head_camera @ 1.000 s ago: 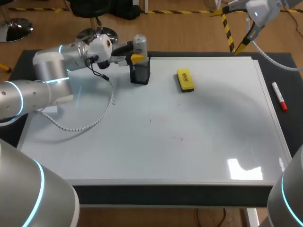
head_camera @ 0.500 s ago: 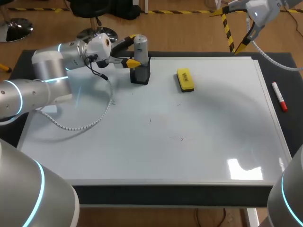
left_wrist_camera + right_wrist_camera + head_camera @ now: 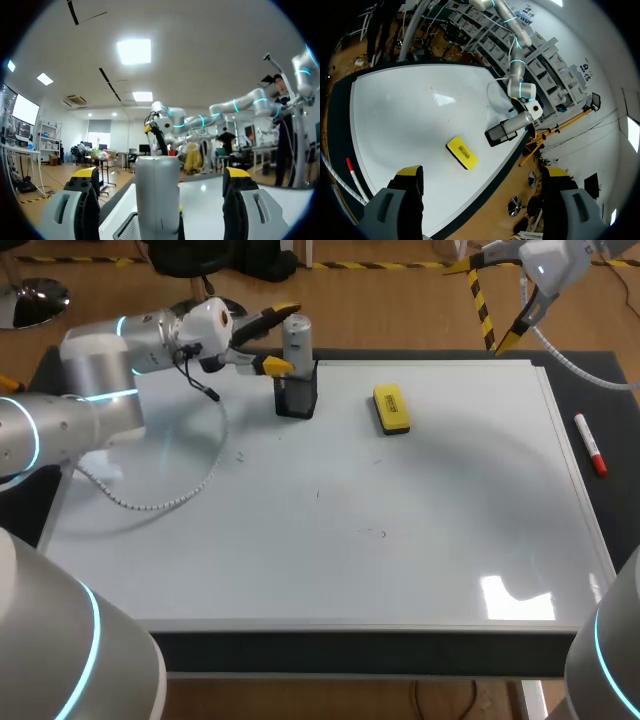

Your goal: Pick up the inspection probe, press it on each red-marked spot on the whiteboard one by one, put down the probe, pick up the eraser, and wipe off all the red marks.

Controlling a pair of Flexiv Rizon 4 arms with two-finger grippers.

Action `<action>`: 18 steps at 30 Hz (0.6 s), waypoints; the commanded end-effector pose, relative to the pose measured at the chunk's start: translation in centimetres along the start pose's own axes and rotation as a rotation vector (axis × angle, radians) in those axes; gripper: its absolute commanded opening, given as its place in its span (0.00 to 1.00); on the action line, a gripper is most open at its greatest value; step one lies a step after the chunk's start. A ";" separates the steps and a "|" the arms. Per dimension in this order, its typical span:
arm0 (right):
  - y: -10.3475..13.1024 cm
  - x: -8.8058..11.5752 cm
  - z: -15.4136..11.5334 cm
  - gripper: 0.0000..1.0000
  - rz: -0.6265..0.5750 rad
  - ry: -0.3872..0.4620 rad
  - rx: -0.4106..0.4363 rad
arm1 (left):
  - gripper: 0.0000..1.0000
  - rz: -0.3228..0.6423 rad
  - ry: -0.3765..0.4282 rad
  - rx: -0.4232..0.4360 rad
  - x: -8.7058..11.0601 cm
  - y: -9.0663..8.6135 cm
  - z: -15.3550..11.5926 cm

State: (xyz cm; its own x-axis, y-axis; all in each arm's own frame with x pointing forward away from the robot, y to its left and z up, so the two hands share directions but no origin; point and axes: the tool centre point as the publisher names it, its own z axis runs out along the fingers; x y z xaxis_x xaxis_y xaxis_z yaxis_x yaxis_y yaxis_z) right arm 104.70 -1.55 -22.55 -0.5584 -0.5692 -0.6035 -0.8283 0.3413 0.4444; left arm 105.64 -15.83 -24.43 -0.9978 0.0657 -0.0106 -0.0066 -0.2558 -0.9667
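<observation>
The inspection probe point(image 3: 297, 336), a grey cylinder, stands upright in its black holder point(image 3: 296, 397) at the far left of the whiteboard point(image 3: 440, 500). My left gripper point(image 3: 277, 338) is open, one yellow tip on each side of the probe's top. In the left wrist view the probe point(image 3: 157, 195) rises between the fingers point(image 3: 82, 200) with a gap on both sides. The yellow eraser point(image 3: 391, 408) lies to the right of the holder. My right gripper point(image 3: 482, 172) hangs open, high above the board's far right. I see no red marks, only a few faint dark specks.
A red marker point(image 3: 590, 445) lies on the dark mat off the board's right edge. A white coiled cable point(image 3: 170, 502) from my left arm trails across the board's left part. My right arm point(image 3: 545, 270) enters at the far right corner.
My left gripper, closed around the probe a second ago, has spread open and drawn back a little to the left. The probe stays in its holder. The cable shifted slightly.
</observation>
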 end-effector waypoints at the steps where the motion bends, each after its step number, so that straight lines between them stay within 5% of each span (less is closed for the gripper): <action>1: 0.0 0.0 -0.1 1.00 -0.002 0.005 0.001 | 1.00 0.012 -0.028 -0.062 1.3 -1.9 -0.1; 18: 0.0 0.0 -0.1 1.00 -0.002 0.005 0.001 | 1.00 0.002 -0.099 -0.292 4.2 -5.4 -1.6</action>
State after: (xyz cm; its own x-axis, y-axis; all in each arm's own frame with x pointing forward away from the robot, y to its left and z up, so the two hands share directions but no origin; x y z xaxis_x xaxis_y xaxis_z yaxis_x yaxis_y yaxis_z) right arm 104.70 -1.54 -22.55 -0.5584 -0.5692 -0.6035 -0.8283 0.3412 0.4445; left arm 102.94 -13.07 -20.74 -0.9971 0.0758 -0.0069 -0.0037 -0.1385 -0.9904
